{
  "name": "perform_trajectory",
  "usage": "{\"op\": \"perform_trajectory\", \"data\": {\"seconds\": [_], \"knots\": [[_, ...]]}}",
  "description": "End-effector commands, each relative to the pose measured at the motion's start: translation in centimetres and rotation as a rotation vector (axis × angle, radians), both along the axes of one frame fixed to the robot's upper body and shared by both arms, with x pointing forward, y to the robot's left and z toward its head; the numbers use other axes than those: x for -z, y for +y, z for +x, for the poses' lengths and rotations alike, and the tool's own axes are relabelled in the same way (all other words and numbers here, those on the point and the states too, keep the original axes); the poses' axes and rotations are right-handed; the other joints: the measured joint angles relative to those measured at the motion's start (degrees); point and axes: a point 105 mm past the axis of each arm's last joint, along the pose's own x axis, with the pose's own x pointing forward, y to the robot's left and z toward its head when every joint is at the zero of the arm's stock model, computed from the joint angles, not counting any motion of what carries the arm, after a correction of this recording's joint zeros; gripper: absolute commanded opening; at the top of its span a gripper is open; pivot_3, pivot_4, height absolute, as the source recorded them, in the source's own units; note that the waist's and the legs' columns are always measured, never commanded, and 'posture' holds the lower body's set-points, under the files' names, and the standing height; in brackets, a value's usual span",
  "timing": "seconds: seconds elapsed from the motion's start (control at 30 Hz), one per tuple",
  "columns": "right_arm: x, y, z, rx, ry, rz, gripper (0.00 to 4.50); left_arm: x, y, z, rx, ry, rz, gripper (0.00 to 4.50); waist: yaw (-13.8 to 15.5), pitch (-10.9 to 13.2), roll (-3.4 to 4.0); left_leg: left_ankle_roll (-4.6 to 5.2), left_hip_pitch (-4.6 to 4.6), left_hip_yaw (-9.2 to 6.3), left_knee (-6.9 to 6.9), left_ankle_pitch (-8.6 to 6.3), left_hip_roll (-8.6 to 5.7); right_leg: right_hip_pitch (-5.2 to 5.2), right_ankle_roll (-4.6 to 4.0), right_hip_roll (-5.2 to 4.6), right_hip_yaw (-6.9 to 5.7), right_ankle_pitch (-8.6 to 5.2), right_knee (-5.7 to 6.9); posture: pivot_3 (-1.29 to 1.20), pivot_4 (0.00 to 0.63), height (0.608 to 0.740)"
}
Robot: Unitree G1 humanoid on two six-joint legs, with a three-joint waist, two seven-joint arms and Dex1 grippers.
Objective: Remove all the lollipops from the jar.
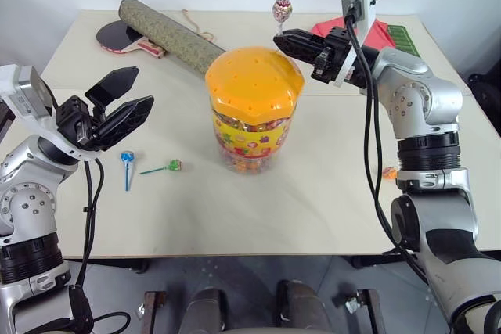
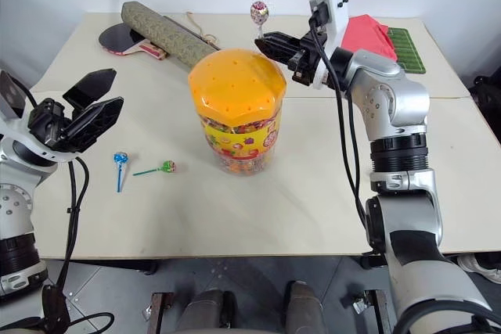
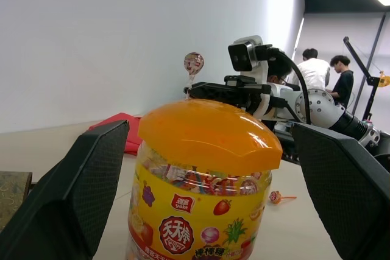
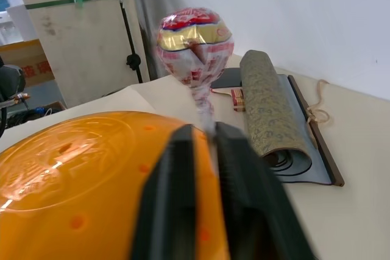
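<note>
Jar mid-surface, orange lid on. Right tool clamped on stick of pink-wrapped lollipop, head upright just above lid's far edge. Left tool spread wide, empty, beside jar. Blue lollipop and green lollipop lie near jar base. Judgement: lollipop light, stick thin, slippery; grip high on stick. Left wrist view shows orange lollipop behind jar.

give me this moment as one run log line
right gripper: shut on lollipop stick over jar lid | left gripper: open, empty | blue lollipop, green lollipop: on table
</note>
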Motion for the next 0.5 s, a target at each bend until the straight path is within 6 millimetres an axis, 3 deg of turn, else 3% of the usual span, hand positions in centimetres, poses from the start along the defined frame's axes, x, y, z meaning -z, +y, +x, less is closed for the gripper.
{"op": "perform_trajectory", "data": {"seconds": [0.03, 0.23, 0.27, 0.37, 0.5], "knots": [[-3.0, -0.6, -0.5, -0.004, -0.111, 0.090, 0.03, -1.0, -0.2, -0.7, 0.008, -0.068, 0.004, 4.50, -0.01, 0.00, 0.00, 0.00, 0.00, 0.00, 0.00, 0.00, 0.00, 0.00, 0.00, 0.00, 0.00, 0.00, 0.01, 0.00, 0.150, 0.740], [-6.3, -3.1, -2.4, -0.080, -0.207, 0.275, 0.03, -1.1, -0.9, -0.5, 0.057, -0.093, 0.013, 4.50, 0.24, 0.00, 0.00, 0.00, -0.02, -0.02, 0.01, 0.00, -0.01, 0.00, 0.00, 0.00, 0.00, 0.00, 0.00, 0.00, 0.150, 0.740], [-6.4, -4.6, -2.3, -0.027, -0.198, 0.236, 0.03, -0.6, -1.3, -0.6, 0.086, -0.094, 0.053, 4.50, 0.24, 0.00, 0.00, 0.00, -0.01, -0.02, 0.01, 0.00, -0.02, 0.00, 0.00, 0.00, 0.00, 0.00, 0.00, 0.00, 0.150, 0.740], [-3.6, -11.0, -1.0, 0.257, -0.021, -0.086, 0.03, 1.5, -2.6, -1.1, 0.184, -0.094, 0.204, 4.50, 1.25, 0.02, 0.03, 0.01, -0.05, -0.03, 0.01, -0.01, -0.04, 0.00, 0.00, -0.01, -0.01, 0.00, -0.01, 0.00, 0.150, 0.740], [0.3, -17.6, -0.8, 0.544, 0.147, -0.388, 0.03, 3.7, -3.4, -1.6, 0.268, -0.084, 0.322, 4.50, 1.46, 0.02, 0.03, 0.01, -0.04, 0.14, -0.09, -0.08, -0.02, -0.04, -0.01, 0.02, 0.05, -0.01, -0.18, 0.00, 0.150, 0.740]]}}
